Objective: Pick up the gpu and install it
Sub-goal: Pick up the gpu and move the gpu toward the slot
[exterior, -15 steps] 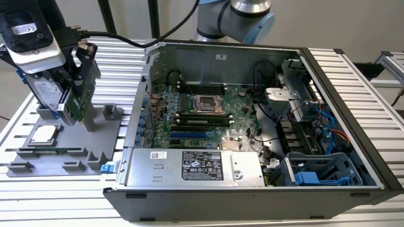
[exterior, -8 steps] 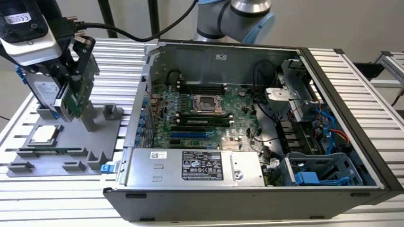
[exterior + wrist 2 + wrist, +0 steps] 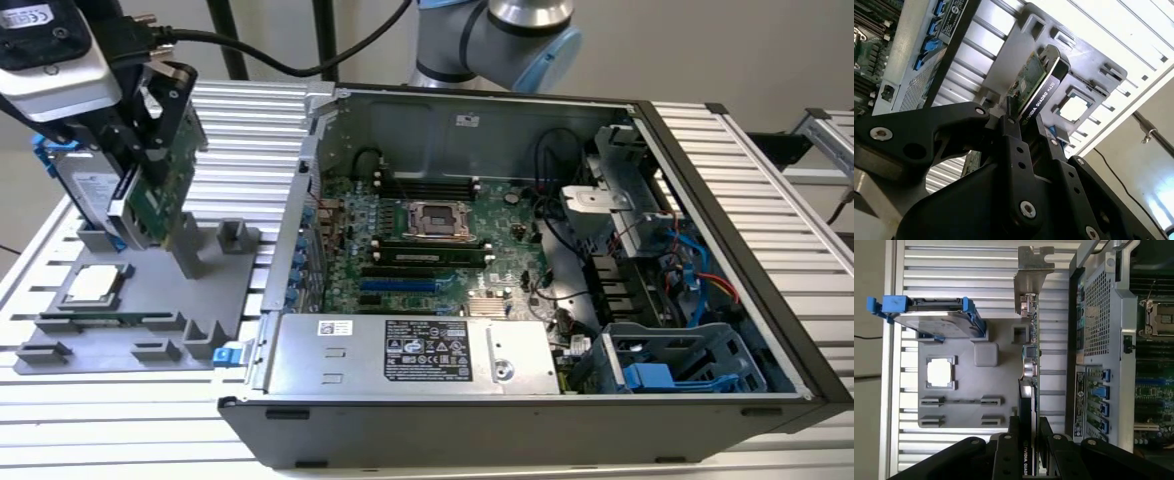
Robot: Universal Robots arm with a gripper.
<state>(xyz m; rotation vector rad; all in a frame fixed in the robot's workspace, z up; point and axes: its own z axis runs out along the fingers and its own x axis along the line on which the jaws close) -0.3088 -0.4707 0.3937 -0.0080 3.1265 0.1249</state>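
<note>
In the upper part of the exterior view's left, the black two-fingered hand (image 3: 150, 160) gripped the gpu (image 3: 163, 205), a slim rectangular card with a green circuit-board face, upright over the grey moulded plastic holder (image 3: 154, 290) on the ribbed aluminium desk (image 3: 254, 130). The card's lower edge hung well above the holder's posts, clear of them. Just beside it, toward the frame's left edge, stood the silver hard drive (image 3: 78, 185) in its blue frame. The open black computer case (image 3: 507, 430) stood across the centre and right, a narrow strip of bare desk between its near wall and the holder.

In the second wrist view, the hand (image 3: 1026, 125) was narrow, its fingers (image 3: 1016, 145) pressed on either face of the gpu (image 3: 1029, 82), the black shroud edge toward the camera. The card reached out over the holder (image 3: 1094, 65), the case (image 3: 909, 55) wall off to one side.

In the first wrist view, the gpu (image 3: 1031, 355) showed edge-on, clamped in the hand (image 3: 1030, 432), its silver end bracket (image 3: 1031, 265) reaching past the holder (image 3: 974, 405) rim over bare desk (image 3: 954, 270) slats. The card ran between the hard drive (image 3: 934, 322) and the case (image 3: 1096, 315), nearer the case's perforated wall, with a slim gap there and more room toward the drive.
</note>
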